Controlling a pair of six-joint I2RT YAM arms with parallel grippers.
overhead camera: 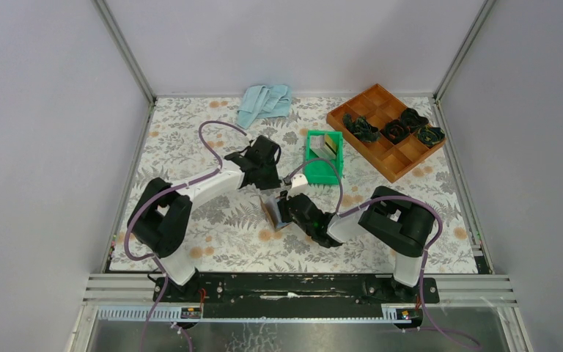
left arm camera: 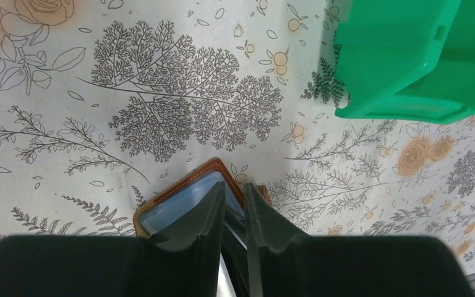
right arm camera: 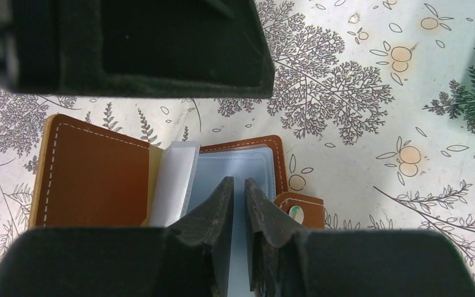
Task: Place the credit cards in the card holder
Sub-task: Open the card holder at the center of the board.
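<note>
Found no word, number, brand or sign that could be read in any of the three views. Looked over the card holder (right arm camera: pixel 93 173), its clear sleeves (right arm camera: pixel 241 164) and its snap tab (right arm camera: pixel 300 207), and saw only plain brown leather with white stitching. Saw the credit cards (overhead camera: pixel 330 141) in the green bin (overhead camera: pixel 321 176) far too small for any print on them to be made out.

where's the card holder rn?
Top view: the card holder is mid-table, between the left gripper and right gripper, just on the near side of the green bin. The right wrist view shows it open.
</note>
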